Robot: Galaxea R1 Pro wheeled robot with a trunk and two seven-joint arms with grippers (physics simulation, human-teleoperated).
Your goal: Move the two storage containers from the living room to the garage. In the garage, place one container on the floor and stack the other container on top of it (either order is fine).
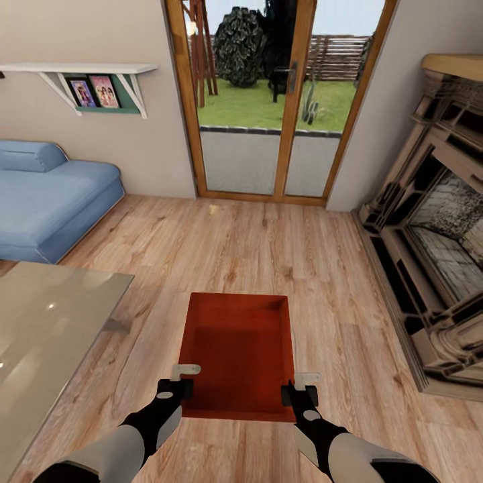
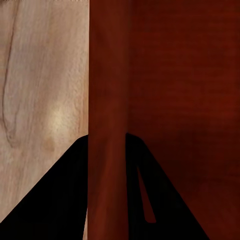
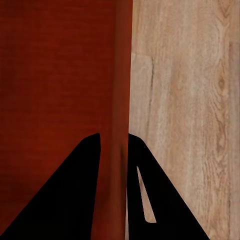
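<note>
1. Light wood planks (image 1: 268, 248) cover the living-room floor ahead of me, with a blue sofa (image 1: 47, 201) at the left, a glass door (image 1: 275, 100) to a garden straight ahead, a fireplace (image 1: 436, 235) at the right and a glossy table (image 1: 47, 335) at the near left.
2. One red-orange container (image 1: 238, 349) sits directly in front of me, open side up, between my two arms. I see no second container from here.
3. My left gripper (image 1: 176, 388) straddles the container's left wall: in the left wrist view the wall (image 2: 107, 125) runs up between the two dark fingers (image 2: 60, 200), one finger outside over the planks and one inside the box.
4. My right gripper (image 1: 298, 392) straddles the right wall in the same way; the right wrist view shows that wall (image 3: 119, 125) between its fingers (image 3: 75, 200).
5. Both grippers look closed onto their walls, though with a gap visible between the inner finger and the wall in the right wrist view.
6. I cannot tell whether the container rests on the planks or is already raised.
7. I judge the step in hand to be the pickup and carry of the first container; the garage is not reached.
8. The next move calls for keeping both grips level and equal, then turning the base toward the way out without tilting the container or brushing the table.
</note>
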